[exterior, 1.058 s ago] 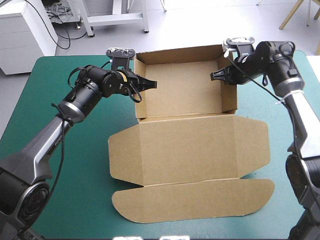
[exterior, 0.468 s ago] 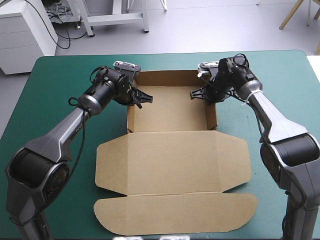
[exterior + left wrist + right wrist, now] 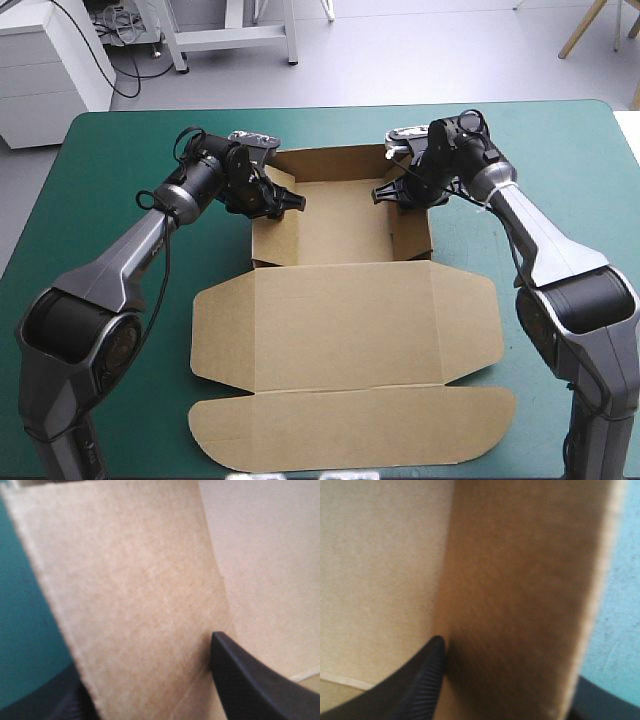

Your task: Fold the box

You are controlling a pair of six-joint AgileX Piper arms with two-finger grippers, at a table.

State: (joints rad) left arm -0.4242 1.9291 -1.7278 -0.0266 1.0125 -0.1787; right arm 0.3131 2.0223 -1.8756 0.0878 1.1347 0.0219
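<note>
Box [image 3: 340, 300] within left tool [image 3: 291, 203], right tool [image 3: 384, 193]

Teal-green table cover [image 3: 90, 170], rounded far corners, smooth and flat

Bright even light; brown cardboard box [image 3: 345, 320] on teal-green worktop [image 3: 110, 170], its right wall's inner face shaded, shadows soft.
</note>
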